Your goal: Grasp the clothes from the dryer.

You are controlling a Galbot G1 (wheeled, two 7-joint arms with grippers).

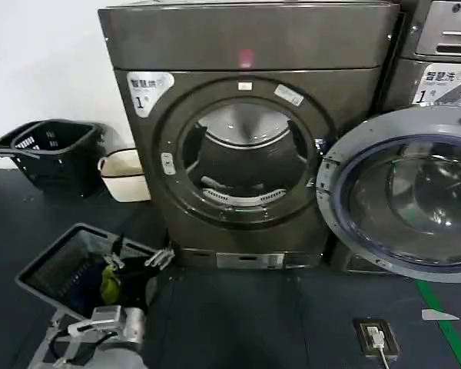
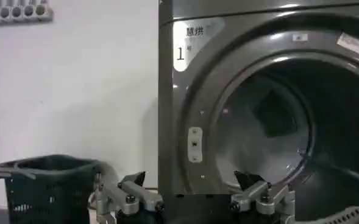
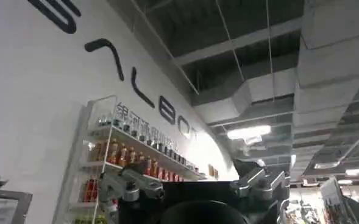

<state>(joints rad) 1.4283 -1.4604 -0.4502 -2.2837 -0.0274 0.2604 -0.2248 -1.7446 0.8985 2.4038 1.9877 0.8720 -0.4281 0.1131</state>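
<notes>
The dryer (image 1: 246,138) stood with its door (image 1: 403,196) swung wide; clothes, yellow-green and dark blue, lay in the grey basket. Being limp and light, they would likely bunch anywhere pinched. The left end effector (image 2: 194,193), fingers spread, faced the porthole. The right end effector (image 3: 194,185), also spread, pointed ceilingward.
</notes>
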